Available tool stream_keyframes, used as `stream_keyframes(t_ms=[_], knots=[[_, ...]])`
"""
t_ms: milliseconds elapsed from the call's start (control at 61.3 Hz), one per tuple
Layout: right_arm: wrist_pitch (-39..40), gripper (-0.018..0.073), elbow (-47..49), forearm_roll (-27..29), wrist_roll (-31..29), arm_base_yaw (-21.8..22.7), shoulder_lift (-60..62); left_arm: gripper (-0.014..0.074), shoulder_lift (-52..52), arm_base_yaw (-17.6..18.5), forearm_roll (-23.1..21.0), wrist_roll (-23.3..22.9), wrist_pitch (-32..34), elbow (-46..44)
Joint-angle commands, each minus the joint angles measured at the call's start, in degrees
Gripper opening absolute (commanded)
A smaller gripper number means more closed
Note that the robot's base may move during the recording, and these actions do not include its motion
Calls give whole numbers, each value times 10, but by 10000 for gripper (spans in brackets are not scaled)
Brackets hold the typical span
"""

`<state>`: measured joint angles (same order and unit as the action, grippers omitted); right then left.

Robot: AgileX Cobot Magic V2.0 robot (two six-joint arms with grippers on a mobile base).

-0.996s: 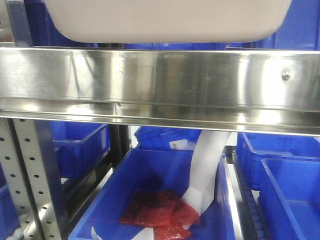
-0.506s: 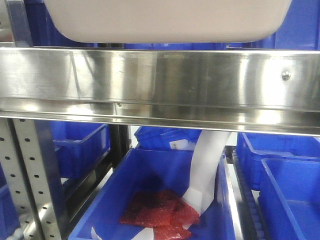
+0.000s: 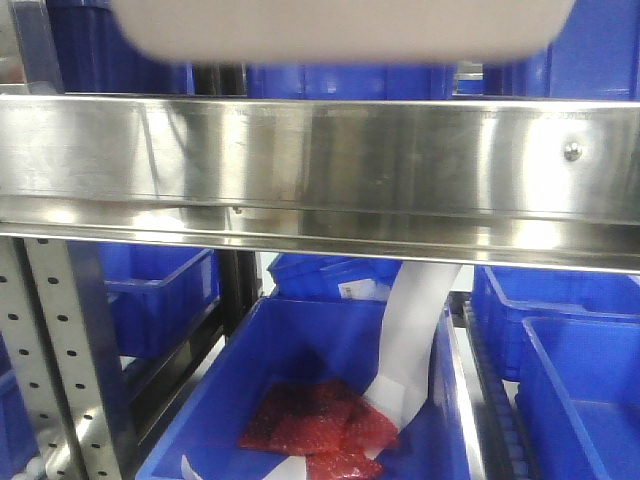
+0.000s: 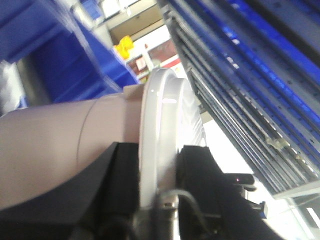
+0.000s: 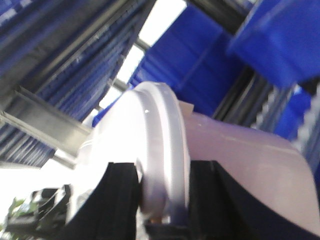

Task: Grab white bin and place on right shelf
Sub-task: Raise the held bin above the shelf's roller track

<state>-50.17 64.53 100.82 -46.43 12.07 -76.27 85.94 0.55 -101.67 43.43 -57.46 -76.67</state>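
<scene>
The white bin (image 3: 340,30) hangs at the top of the front view, its rounded underside above the steel front rail of the right shelf (image 3: 320,170). In the left wrist view my left gripper (image 4: 159,165) is shut on the bin's glossy white rim (image 4: 160,120), one black finger on the tub wall (image 4: 60,145), the other on the lid side. In the right wrist view my right gripper (image 5: 162,187) is shut on the opposite rim (image 5: 160,135) of the white bin (image 5: 245,160). Neither arm shows in the front view.
Blue plastic bins (image 3: 160,285) fill the rack behind and below the rail. A blue bin (image 3: 310,400) below holds red packets (image 3: 320,425) and a white paper strip (image 3: 415,330). A perforated steel upright (image 3: 60,350) stands at the lower left. A rivet (image 3: 572,151) marks the rail's right end.
The white bin has risen: less of its underside shows at the top of the front view, and blue bins behind it are now exposed above the rail.
</scene>
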Motion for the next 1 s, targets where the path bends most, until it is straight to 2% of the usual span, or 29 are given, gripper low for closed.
stream_keyframes(t_ms=[0,114,539,653,767,898,930,979], knots=[[-76,67,50,71,-5,-15,2,-126,-18,49,17,25,-20,-67],[-76,67,79,71,-5,-15,-26,-126,5,75,75,25,32,-121],[-93,69,85,71,-6,-15,-106,-125,93,81,87,25,40,-147],[-100,138,88,71,-17,-15,-116,-103,98,80,115,25,44,-147],[-100,362,91,71,-24,-15,-119,34,99,80,157,25,46,-147],[-89,624,91,69,-44,-15,-119,276,99,80,209,25,64,-147],[-85,648,91,67,-51,-15,-119,324,99,80,220,25,71,-147],[-79,631,91,62,-62,-15,-119,394,99,79,234,25,76,-147]])
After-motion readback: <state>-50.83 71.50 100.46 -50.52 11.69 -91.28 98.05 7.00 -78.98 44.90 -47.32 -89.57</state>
